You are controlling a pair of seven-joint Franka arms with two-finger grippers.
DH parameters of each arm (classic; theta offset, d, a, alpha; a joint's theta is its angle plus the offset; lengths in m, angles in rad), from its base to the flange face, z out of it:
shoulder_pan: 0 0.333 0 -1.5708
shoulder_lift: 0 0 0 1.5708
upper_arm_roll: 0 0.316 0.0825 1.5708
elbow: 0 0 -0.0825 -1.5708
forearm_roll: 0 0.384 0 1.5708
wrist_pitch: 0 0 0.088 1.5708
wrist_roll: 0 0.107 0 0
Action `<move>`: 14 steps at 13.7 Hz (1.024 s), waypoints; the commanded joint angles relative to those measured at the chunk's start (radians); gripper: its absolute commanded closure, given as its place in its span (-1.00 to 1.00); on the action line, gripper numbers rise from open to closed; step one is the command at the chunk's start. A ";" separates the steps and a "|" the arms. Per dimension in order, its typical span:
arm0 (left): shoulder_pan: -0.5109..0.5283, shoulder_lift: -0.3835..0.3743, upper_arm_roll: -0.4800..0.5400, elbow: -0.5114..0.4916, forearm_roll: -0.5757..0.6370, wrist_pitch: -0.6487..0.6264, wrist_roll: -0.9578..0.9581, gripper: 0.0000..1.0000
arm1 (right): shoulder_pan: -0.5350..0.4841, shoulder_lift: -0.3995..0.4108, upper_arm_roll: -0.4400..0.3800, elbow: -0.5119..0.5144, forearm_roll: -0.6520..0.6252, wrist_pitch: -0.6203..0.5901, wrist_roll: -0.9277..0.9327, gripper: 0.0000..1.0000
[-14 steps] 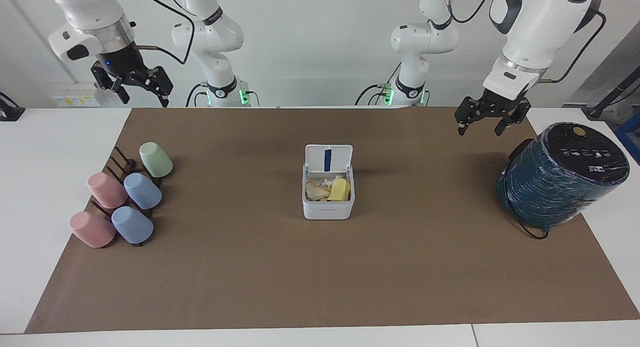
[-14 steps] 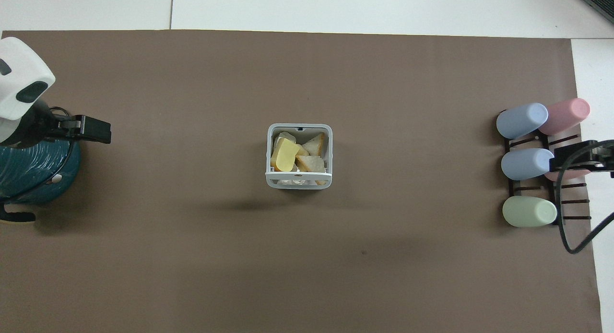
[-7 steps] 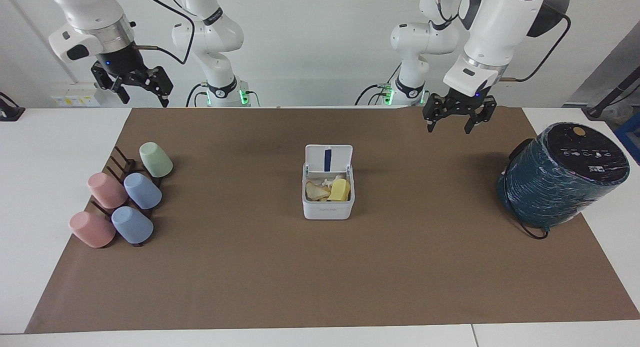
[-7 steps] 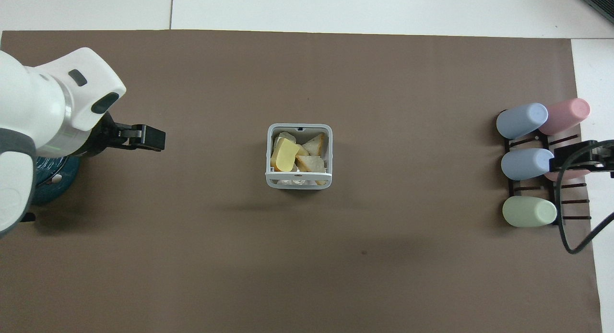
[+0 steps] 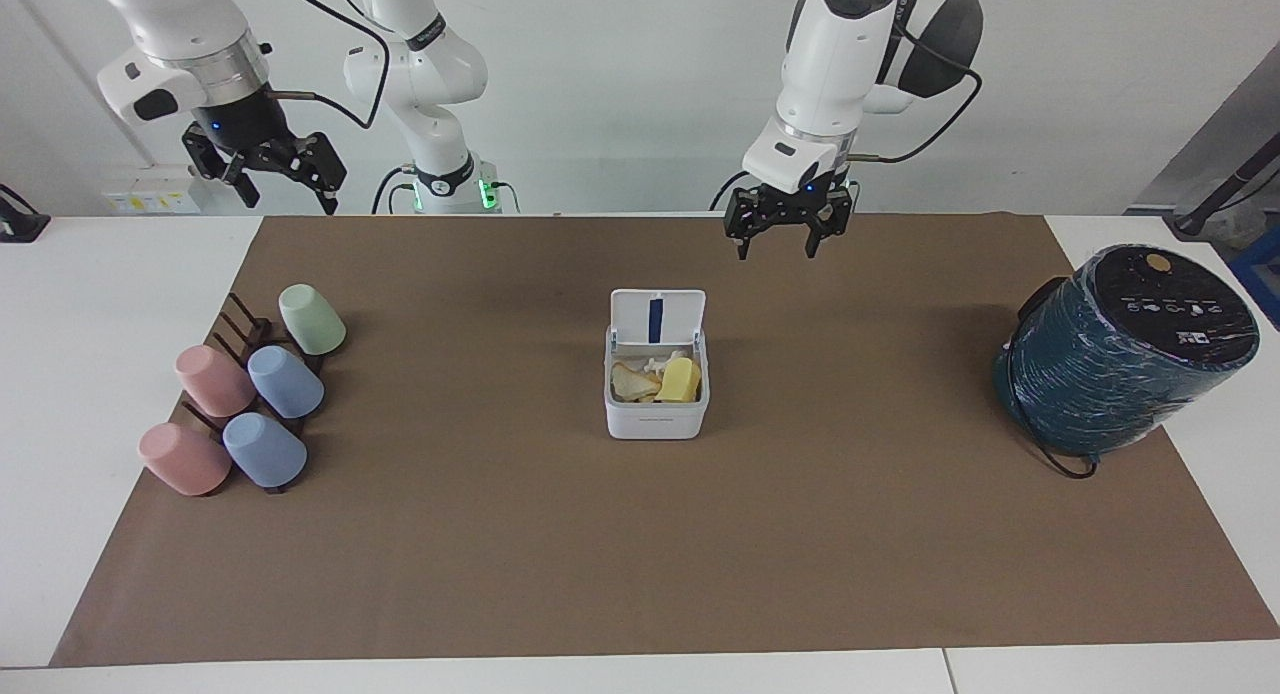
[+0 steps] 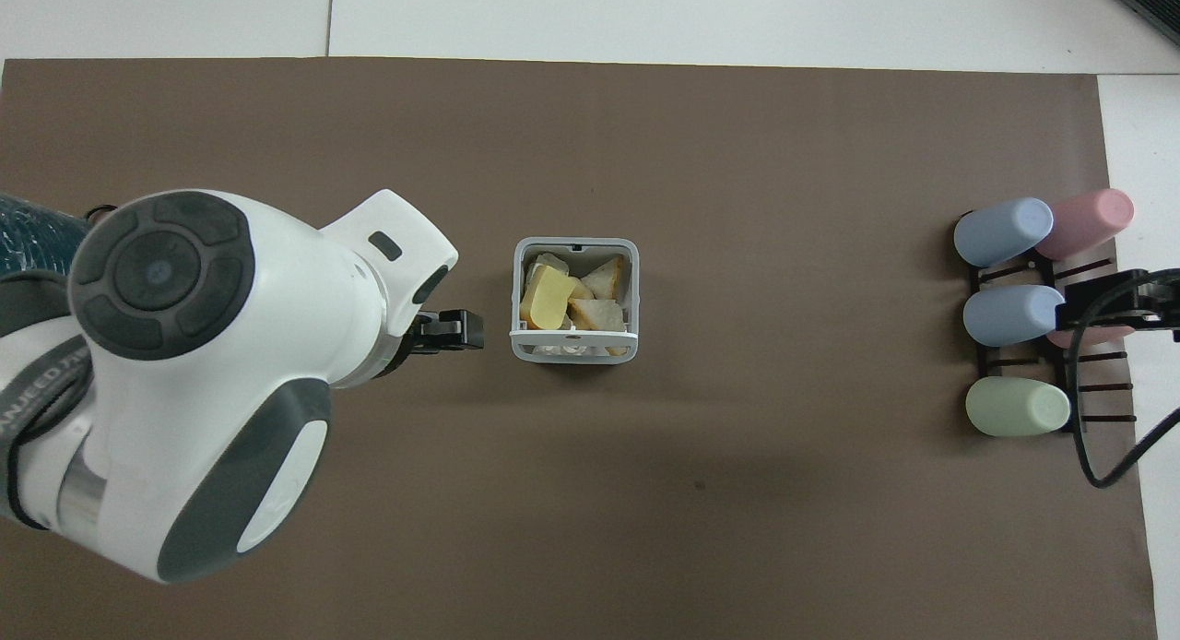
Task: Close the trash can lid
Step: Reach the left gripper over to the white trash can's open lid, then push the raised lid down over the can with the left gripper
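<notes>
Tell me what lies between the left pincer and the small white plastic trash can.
Nothing: the facing view shows only bare brown mat between the raised left pincer and the small white square trash can, its hinged lid upright.

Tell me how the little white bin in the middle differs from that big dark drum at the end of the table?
The trash can is small, white and square; the teal cylinder is much larger, dark and round. The trash can stands upright with its lid raised, showing food scraps inside; the cylinder leans, its black top shut. Both sit on the brown mat.
</notes>
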 commanded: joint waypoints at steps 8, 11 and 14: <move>-0.182 0.004 0.018 -0.181 -0.063 0.331 -0.311 0.89 | -0.005 -0.019 0.001 -0.015 0.021 -0.008 -0.025 -1.00; -0.176 0.022 0.018 -0.181 -0.063 0.386 -0.313 1.00 | -0.005 -0.019 0.001 -0.015 0.021 -0.008 -0.025 -1.00; -0.168 0.071 0.018 -0.175 -0.094 0.510 -0.316 1.00 | -0.005 -0.019 0.001 -0.015 0.021 -0.008 -0.025 -1.00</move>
